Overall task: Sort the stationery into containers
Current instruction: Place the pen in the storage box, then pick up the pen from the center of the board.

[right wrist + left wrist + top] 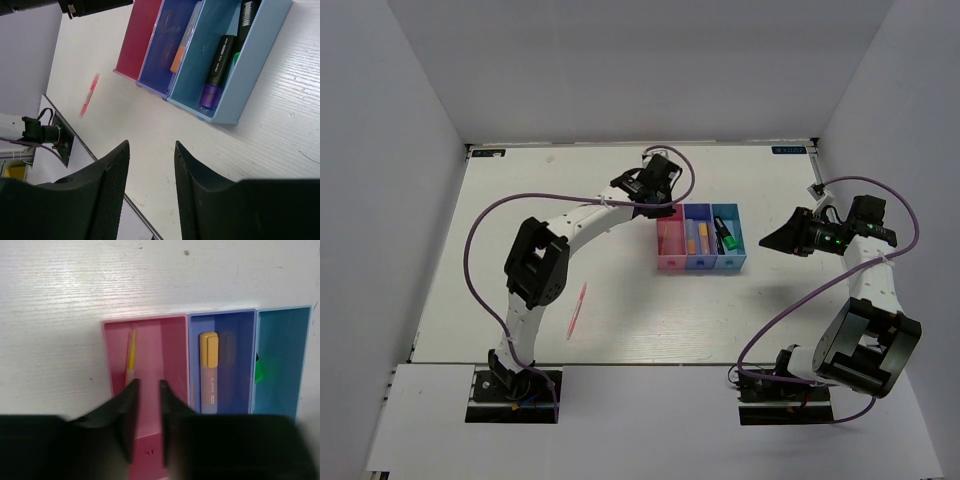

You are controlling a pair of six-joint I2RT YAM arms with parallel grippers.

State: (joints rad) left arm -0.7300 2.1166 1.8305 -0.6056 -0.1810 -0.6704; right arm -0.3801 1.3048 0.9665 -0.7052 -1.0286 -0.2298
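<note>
The three joined bins stand mid-table: pink (670,243), dark blue (698,243), light blue (727,243). My left gripper (660,207) hovers over the pink bin (150,335), jaws slightly apart and empty (148,385). The yellow pen (131,352) lies in the pink bin beside the left finger. The orange-pink highlighter (209,372) lies in the dark blue bin (240,340). The purple highlighter (216,72) and the green one (236,56) lie in the light blue bin (260,55). The pink-red pen (577,310) lies on the table, also in the right wrist view (89,95). My right gripper (770,240) is open and empty (150,147), right of the bins.
White walls enclose the table on three sides. The near table edge (100,160) shows below the right gripper. Purple cables (480,230) loop over both arms.
</note>
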